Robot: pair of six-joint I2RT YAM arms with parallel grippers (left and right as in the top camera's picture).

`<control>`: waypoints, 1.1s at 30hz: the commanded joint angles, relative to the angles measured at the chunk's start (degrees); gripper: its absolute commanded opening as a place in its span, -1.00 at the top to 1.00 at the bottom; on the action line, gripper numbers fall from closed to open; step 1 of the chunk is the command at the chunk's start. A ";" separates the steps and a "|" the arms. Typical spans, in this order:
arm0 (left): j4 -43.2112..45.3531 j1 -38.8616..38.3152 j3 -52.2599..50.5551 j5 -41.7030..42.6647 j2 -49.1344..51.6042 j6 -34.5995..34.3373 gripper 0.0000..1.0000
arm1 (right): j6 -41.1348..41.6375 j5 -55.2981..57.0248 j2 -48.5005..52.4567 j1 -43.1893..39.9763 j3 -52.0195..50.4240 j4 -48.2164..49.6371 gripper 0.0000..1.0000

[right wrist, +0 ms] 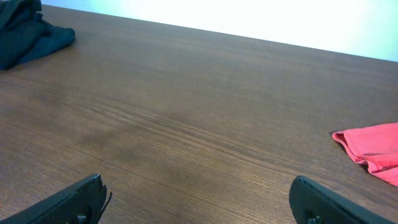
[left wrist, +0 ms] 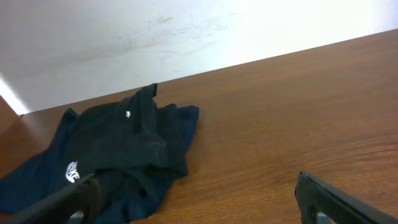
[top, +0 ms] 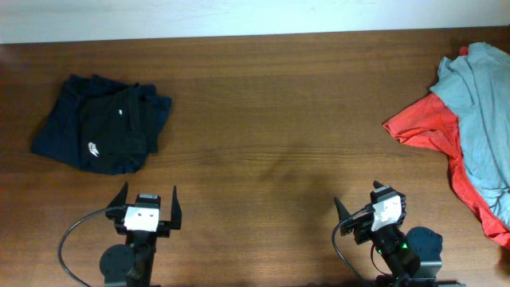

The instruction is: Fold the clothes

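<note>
A navy T-shirt with a white logo lies crumpled at the table's left; it also shows in the left wrist view and at the far left of the right wrist view. A pale grey-blue T-shirt lies on a red T-shirt at the right edge; the red one's corner shows in the right wrist view. My left gripper is open and empty just in front of the navy shirt. My right gripper is open and empty, left of the red shirt.
The brown wooden table runs to a white wall at the back. Both arm bases and their cables sit at the front edge.
</note>
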 commanded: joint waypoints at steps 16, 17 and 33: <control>-1.90 0.17 0.79 8.11 1.44 -6.34 -0.98 | 14.71 -3.13 -0.33 -0.37 -0.35 4.79 -0.97; -3.34 0.15 1.84 8.11 2.29 -6.34 -0.99 | 14.69 -4.15 -0.33 -0.37 -0.33 6.23 -0.97; -22.75 0.15 50.07 8.22 52.61 -6.32 -0.99 | 14.43 0.81 25.42 -0.37 25.35 1.11 -0.97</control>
